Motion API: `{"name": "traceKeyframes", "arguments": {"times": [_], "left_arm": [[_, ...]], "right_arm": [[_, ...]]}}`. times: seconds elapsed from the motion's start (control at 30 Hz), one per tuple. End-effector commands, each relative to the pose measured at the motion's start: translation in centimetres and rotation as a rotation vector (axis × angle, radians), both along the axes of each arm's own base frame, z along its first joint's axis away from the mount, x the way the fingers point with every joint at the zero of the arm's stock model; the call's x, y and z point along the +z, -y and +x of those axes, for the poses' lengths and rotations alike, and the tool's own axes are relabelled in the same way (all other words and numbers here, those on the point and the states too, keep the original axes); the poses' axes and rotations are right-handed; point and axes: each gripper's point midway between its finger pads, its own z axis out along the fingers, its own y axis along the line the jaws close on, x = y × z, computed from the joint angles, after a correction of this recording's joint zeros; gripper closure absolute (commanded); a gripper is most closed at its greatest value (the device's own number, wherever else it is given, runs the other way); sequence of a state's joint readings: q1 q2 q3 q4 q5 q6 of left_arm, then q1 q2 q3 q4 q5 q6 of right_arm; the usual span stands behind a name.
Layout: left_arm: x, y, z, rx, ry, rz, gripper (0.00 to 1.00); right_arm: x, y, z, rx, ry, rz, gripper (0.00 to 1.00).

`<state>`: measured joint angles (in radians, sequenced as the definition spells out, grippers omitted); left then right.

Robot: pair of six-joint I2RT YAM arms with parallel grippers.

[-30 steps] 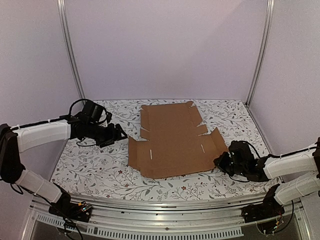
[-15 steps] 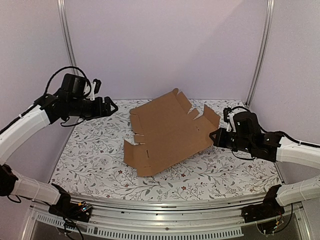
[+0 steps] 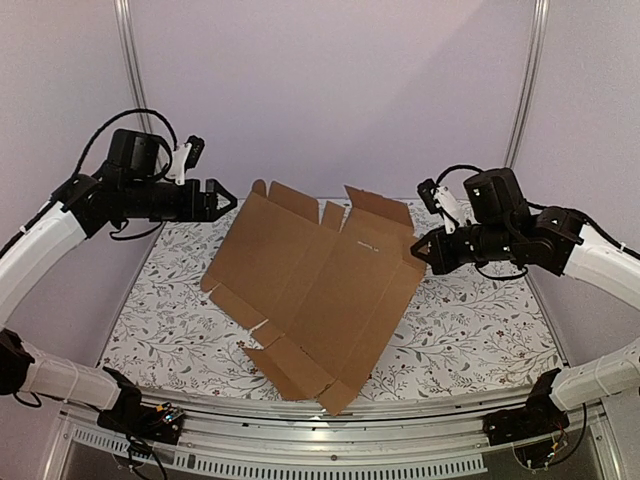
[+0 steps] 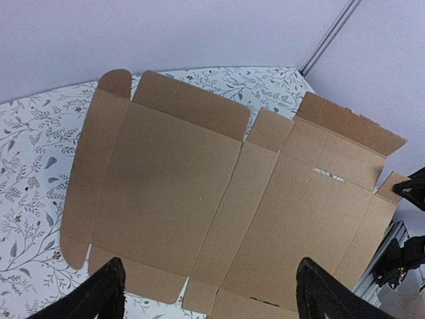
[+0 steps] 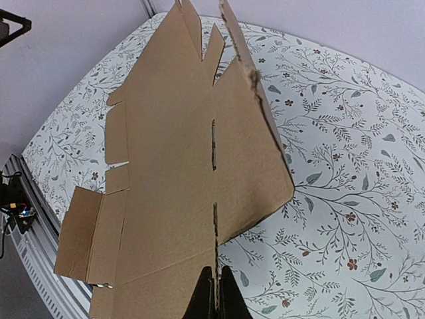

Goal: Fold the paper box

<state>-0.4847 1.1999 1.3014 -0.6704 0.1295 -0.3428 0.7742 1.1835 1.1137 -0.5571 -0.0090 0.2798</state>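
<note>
Floral-print worktop point(image 3: 480, 340), metal rail point(image 3: 330, 432) along its near edge. Paper box point(image 3: 310, 290), an unfolded brown corrugated sheet with flaps and slots, is up off the worktop centre and steeply tilted. Its lowest corner sits over the near edge by the rail, contact there unclear. Top flaps point high toward the far edge. Right gripper point(image 3: 418, 250) clenched on the sheet's right edge, fingertips point(image 5: 226, 302) pinching the cardboard in the wrist view. Left gripper point(image 3: 228, 200) above the far-left part of the worktop, fingers point(image 4: 106, 292) spread wide, grasping nothing, just beside the sheet's upper left flap, not touching. Lilac walls point(image 3: 330, 90) and metal posts point(image 3: 140, 100) behind.
</note>
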Motion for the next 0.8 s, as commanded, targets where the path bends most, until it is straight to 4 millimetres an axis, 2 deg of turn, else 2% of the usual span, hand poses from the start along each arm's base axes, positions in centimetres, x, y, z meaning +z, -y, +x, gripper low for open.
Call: {"name": "traceKeyframes", "arguments": {"times": [0.0, 0.17, 0.23, 0.5, 0.67, 0.77], "left_arm": [[2.9, 2.9, 0.0, -0.149, 0.086, -0.022, 0.11], [6.0, 5.8, 0.3, -0.33, 0.193, -0.028, 0.04], [6.7, 6.7, 0.5, -0.398, 0.257, -0.001, 0.01], [7.7, 9.2, 1.0, -0.62, 0.518, 0.107, 0.0], [7.6, 11.8, 0.3, -0.822, 0.688, 0.099, 0.0], [7.1, 13.4, 1.2, -0.894, 0.737, 0.095, 0.01]], "right_arm": [[-0.4, 1.5, 0.4, 0.017, 0.041, -0.195, 1.0], [0.7, 0.8, 1.2, 0.05, 0.064, -0.231, 1.0], [0.9, 0.4, 1.3, 0.067, 0.066, -0.237, 1.0], [2.4, -0.2, 0.8, 0.132, 0.078, -0.235, 1.0], [3.0, -0.5, 0.2, 0.175, 0.075, -0.223, 1.0], [3.4, -0.9, -0.7, 0.23, 0.077, -0.21, 1.0]]}}
